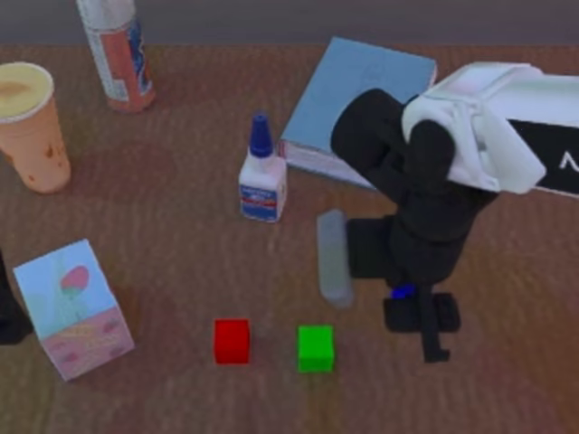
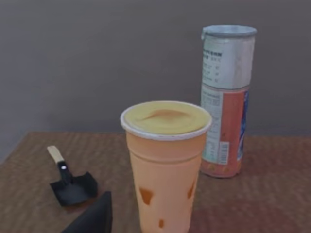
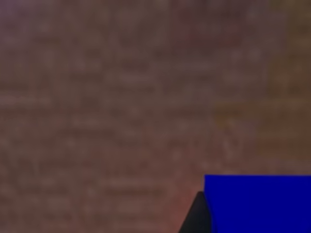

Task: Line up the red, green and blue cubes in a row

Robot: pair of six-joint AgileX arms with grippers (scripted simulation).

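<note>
Brown woven-look bench under a grey back wall. Top view: red cube and green cube sit near the front edge, side by side with a gap, roughly level with each other. Right arm reaches in from the right and hangs over the spot to the right of the green cube; right pincer points down, and only a sliver of the blue cube shows under the wrist. Cannot tell from here if the pincer is clamped on it. Grey flat piece on the left of that arm is part of the arm itself. Glue bottle stands behind centre, light-blue book behind it to the right. Orange cup at far left, tall can behind it. Pictured box at front left. Left arm parked at the left edge, only a dark bit showing; its pincer is out of sight.

Left wrist view: cup close up with yellowish lid, can behind it, small black shovel with a pale handle lying on the bench. Dark corner of the arm's own hardware at the lower edge.

Right wrist view: mostly bench texture; blue cube fills one corner, a dark finger touching its side. Other finger not visible, so grip cannot be confirmed.
</note>
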